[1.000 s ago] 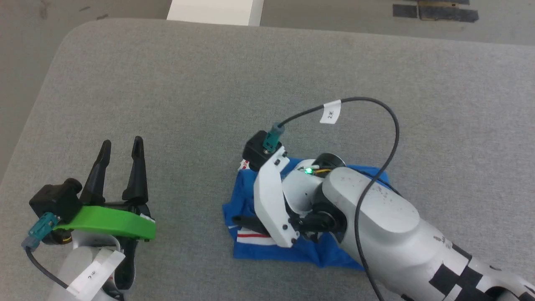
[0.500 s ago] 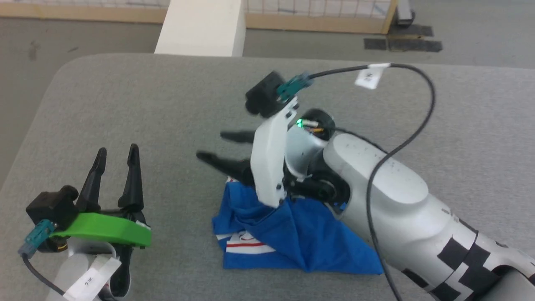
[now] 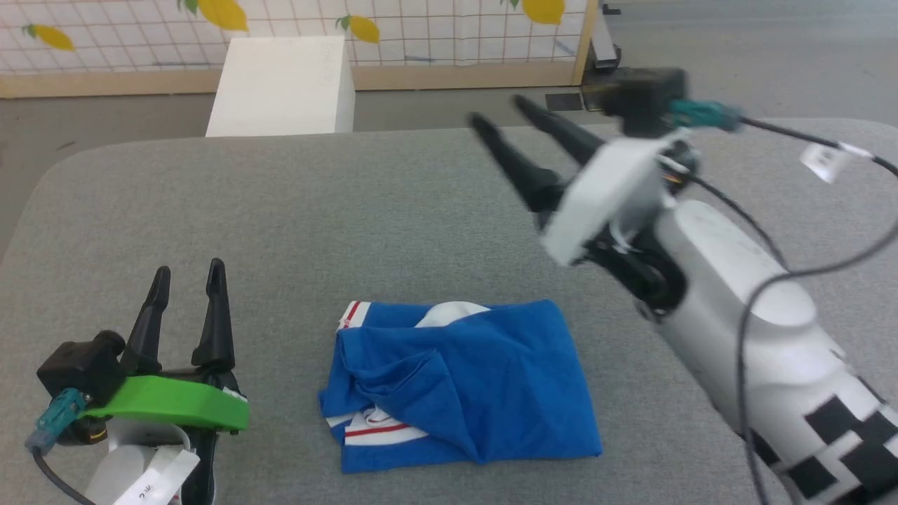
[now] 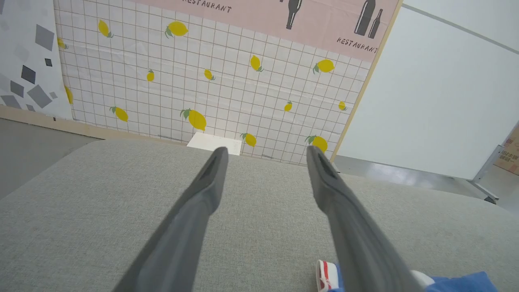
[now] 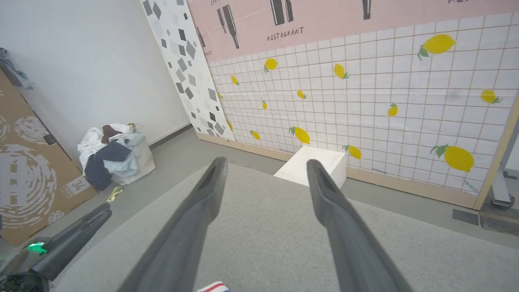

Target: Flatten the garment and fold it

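The garment lies folded into a rough royal-blue rectangle on the grey table, with white and red-striped edging showing at its top left and lower left. My left gripper rests open at the lower left, well left of the garment, fingers pointing away from me. My right gripper is raised above the table's far right side, open and empty, fingers pointing to the far left. A striped corner of the garment peeks in beside the left fingers, and a scrap of the garment shows below the right fingers.
A white box stands on the floor beyond the table's far edge, before a lemon-patterned tiled wall. A pile of clothes sits on the floor in the right wrist view. The table's rounded left corner is near my left arm.
My right gripper has lifted off the garment and swung up and to the right, leaving it lying flat and folded. The head camera has tilted up. My left gripper has stayed put.
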`<state>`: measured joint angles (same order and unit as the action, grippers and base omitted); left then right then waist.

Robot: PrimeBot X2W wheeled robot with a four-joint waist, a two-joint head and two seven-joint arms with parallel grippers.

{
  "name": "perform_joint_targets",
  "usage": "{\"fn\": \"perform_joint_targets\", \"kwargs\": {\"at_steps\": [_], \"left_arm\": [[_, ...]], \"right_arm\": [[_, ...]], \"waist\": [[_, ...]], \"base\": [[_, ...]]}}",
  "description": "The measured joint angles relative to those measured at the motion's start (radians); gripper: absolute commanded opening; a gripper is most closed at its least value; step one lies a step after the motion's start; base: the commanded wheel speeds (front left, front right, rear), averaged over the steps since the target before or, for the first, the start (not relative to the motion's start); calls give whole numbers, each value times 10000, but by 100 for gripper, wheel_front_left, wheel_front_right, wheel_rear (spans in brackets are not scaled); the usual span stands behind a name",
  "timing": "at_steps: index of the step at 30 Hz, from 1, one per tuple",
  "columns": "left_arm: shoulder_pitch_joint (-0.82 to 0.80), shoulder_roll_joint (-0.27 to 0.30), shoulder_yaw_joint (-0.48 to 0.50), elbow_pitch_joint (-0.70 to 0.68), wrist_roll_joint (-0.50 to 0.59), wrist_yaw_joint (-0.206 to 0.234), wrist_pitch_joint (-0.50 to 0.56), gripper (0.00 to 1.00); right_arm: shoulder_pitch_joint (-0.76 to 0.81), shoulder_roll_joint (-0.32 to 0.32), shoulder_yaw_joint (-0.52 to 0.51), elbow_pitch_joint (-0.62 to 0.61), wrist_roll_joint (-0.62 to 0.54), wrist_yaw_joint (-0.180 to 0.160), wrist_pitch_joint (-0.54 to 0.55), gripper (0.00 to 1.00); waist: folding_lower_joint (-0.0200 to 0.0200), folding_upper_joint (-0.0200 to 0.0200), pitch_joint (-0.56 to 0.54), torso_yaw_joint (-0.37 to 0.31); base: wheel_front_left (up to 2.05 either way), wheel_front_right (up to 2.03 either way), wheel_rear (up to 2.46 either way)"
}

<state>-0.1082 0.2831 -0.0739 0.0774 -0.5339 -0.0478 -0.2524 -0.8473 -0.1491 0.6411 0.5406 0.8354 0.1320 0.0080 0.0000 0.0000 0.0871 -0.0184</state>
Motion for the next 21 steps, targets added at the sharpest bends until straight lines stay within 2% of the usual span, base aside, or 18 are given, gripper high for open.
{"fn": "perform_joint_targets", "kwargs": {"at_steps": [6, 8, 11, 14, 17, 21], "left_arm": [[141, -2, 48, -213, -2, 138, 0, 100], [231, -4, 94, -261, -2, 186, 0, 100], [303, -12, 161, -280, -2, 230, 0, 100], [357, -17, 213, -320, -2, 272, -2, 100], [398, -29, 242, -339, 0, 286, -4, 100], [417, -48, 259, -337, 2, 316, -4, 100]], "right_arm": [[1021, -717, -1356, -146, -788, 0, -1793, 100], [1619, -894, -2266, -424, -1198, 0, -2364, 100], [2326, -911, -3327, -894, -1766, 0, -2566, 100], [3192, -788, -4374, -1605, -2408, 0, -2637, 100], [4217, -364, -5538, -2734, -3218, 0, -2650, 100], [5365, 272, -6335, -3678, -3883, 0, -2650, 100]], "waist": [[0, 0, -80, -156], [0, 0, -134, -197], [0, 0, -212, -223], [0, 1, -279, -219], [0, 0, -298, -204], [0, 0, -302, -188]], "base": [[0, 0, 0], [0, 0, 0], [0, 0, 0], [0, 0, 0], [0, 0, 0], [0, 0, 0]]}}
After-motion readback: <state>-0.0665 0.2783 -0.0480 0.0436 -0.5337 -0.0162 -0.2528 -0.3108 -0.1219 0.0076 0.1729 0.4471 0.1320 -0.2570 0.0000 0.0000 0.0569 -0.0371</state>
